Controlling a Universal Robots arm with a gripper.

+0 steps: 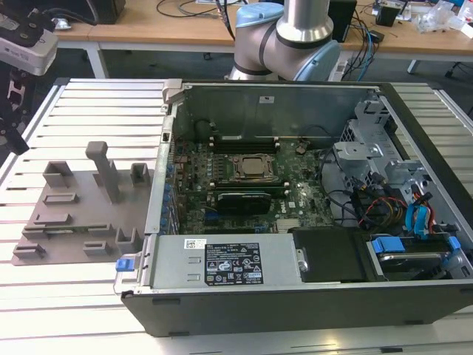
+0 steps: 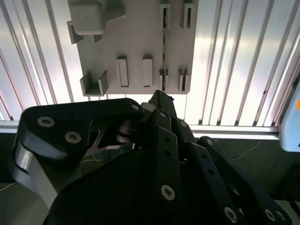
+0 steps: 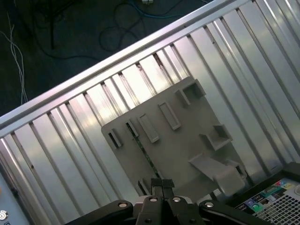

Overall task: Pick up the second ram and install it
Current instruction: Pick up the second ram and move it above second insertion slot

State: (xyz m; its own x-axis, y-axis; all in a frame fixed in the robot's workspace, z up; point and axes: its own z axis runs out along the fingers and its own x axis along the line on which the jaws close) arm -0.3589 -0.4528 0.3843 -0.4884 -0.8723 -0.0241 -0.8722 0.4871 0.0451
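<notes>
The second ram (image 2: 163, 42) is a thin green stick standing on edge in a slot of the grey holder plate (image 1: 81, 211), which lies on the slatted table at the exterior view's left. In the first wrist view the ram (image 3: 146, 154) runs across the plate toward my fingers. My gripper (image 3: 161, 184) hangs above the plate's edge, fingers together, holding nothing. It appears in the second wrist view (image 2: 161, 97) just short of the ram's near end. The exterior view has the gripper (image 1: 16, 133) at the far left, high over the table.
The open computer case (image 1: 295, 288) fills the middle and the exterior view's right, with the square CPU socket (image 1: 253, 168), memory slots (image 1: 244, 139) and cable bundles (image 1: 369, 203) inside. Upright grey posts (image 1: 103, 166) rise from the holder plate. The arm's base (image 1: 284, 37) stands behind the case.
</notes>
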